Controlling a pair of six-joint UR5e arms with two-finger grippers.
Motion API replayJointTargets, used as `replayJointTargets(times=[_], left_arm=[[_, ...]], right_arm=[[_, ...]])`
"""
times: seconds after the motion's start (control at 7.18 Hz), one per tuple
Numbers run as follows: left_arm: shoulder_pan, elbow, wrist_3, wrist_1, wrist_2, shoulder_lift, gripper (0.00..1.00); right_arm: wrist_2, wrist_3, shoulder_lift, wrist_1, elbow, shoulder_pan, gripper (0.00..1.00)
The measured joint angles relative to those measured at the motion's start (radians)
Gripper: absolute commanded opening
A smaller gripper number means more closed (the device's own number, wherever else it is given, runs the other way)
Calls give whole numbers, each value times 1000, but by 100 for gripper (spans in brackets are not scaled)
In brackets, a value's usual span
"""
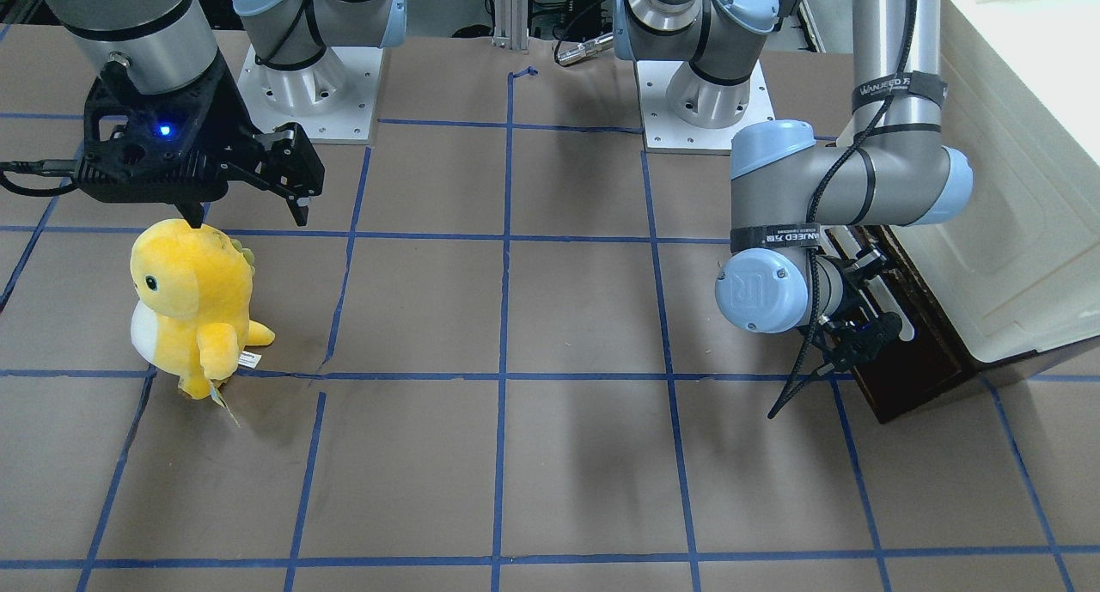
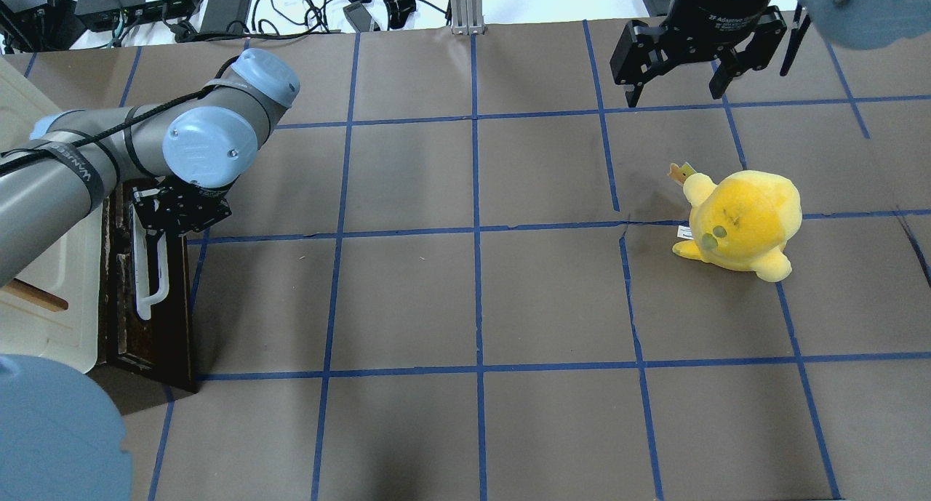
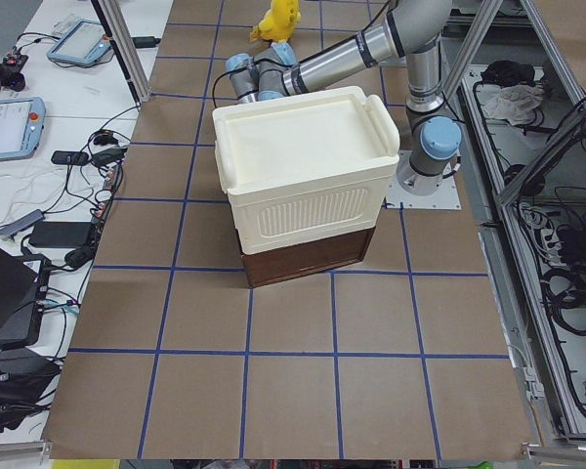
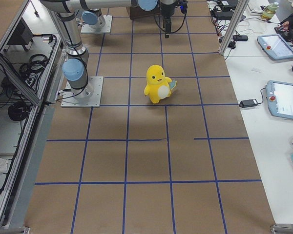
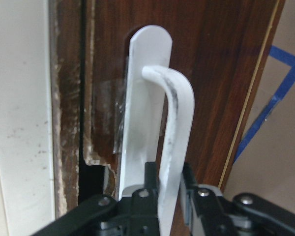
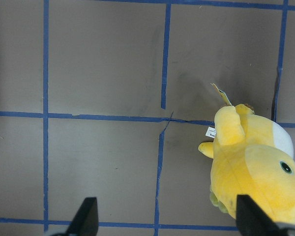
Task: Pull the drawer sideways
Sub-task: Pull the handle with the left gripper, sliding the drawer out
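Note:
The drawer (image 2: pixel 154 326) has a dark brown front and a long white bar handle (image 2: pixel 143 283). It sits under a cream box at the table's left end and also shows in the front view (image 1: pixel 924 364). My left gripper (image 2: pixel 156 221) is at the handle's far end. In the left wrist view the left gripper (image 5: pixel 168 178) is shut on the white handle (image 5: pixel 174 118), one finger (image 5: pixel 150 178) on each side of the bar. A narrow dark gap runs beside the drawer front (image 5: pixel 221 73). My right gripper (image 2: pixel 673 97) is open and empty above the table.
The cream-white lidded box (image 3: pixel 308 166) rests on the drawer's case. A yellow plush toy (image 2: pixel 738 221) stands on the brown paper to the right, just below my right gripper (image 1: pixel 249 218); it also shows in the right wrist view (image 6: pixel 250 162). Blue tape lines grid the table.

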Motion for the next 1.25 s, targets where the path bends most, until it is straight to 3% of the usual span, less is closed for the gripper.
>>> replayJointTargets(times=[0.28, 1.25], left_arm=[[-1, 0, 0, -19, 1, 6, 11], [-16, 18, -10, -49, -14, 0, 8]], right_arm=[[0, 0, 0, 0, 0, 0, 100], [0, 0, 0, 0, 0, 0, 100]])
